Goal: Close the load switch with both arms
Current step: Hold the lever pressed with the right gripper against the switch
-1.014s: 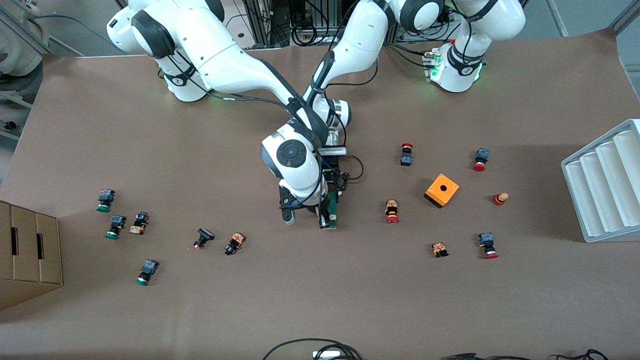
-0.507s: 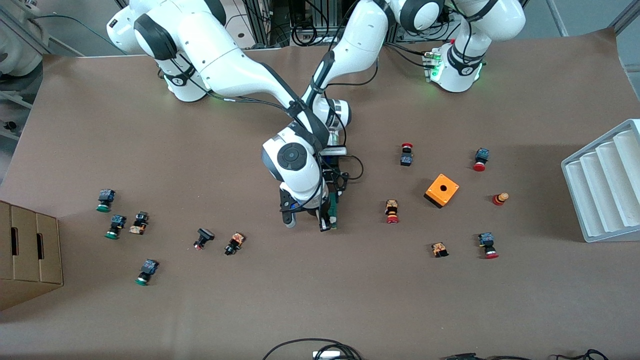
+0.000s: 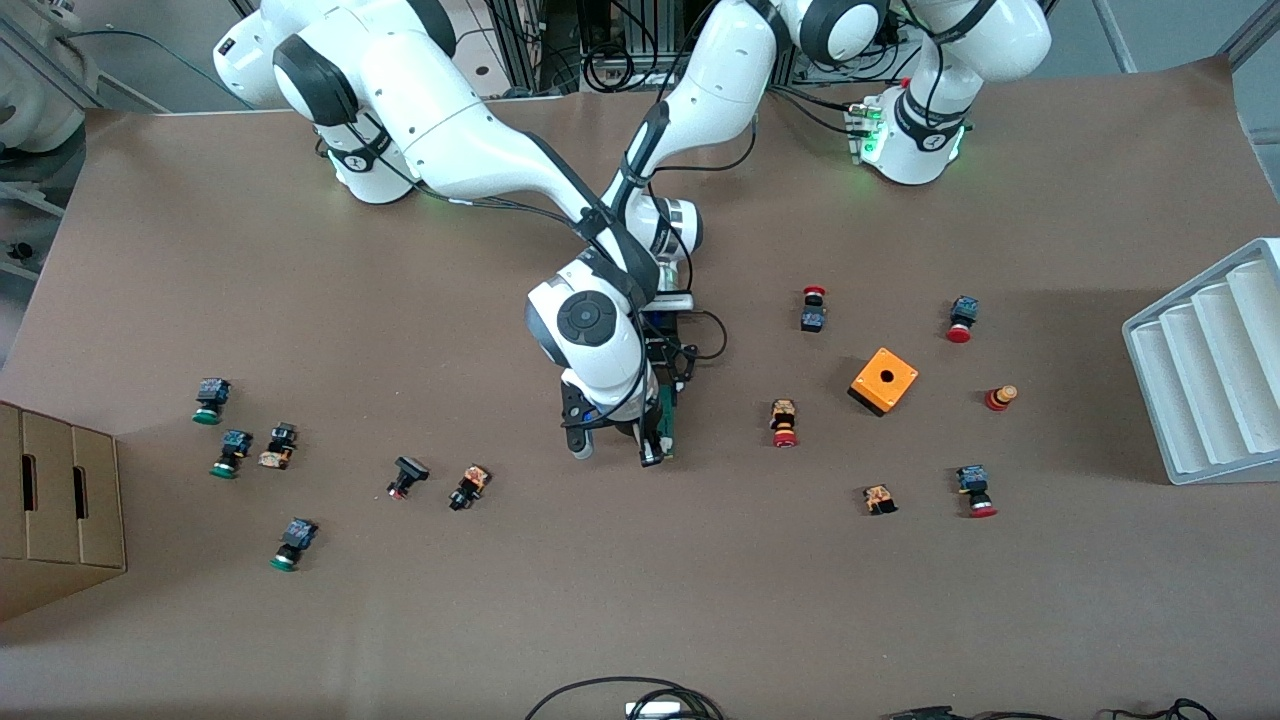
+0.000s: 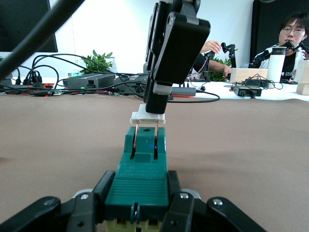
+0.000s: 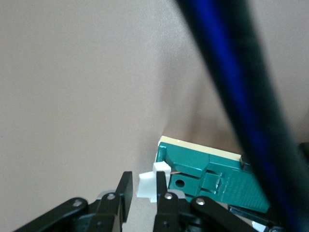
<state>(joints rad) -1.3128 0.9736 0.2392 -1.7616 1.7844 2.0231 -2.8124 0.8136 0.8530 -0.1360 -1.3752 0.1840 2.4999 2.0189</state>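
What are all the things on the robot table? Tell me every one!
load switch: one, dark green with a white sliding piece, mid-table.
push buttons: about six green, black or orange ones toward the right arm's end; about six red-capped ones toward the left arm's end.
orange cube: one, with a hole, among the red buttons.
cardboard box: one, brown, at the right arm's end.
white tray: one, ridged, at the left arm's end.
left gripper: shut on the load switch.
right gripper: part open at the white sliding piece.
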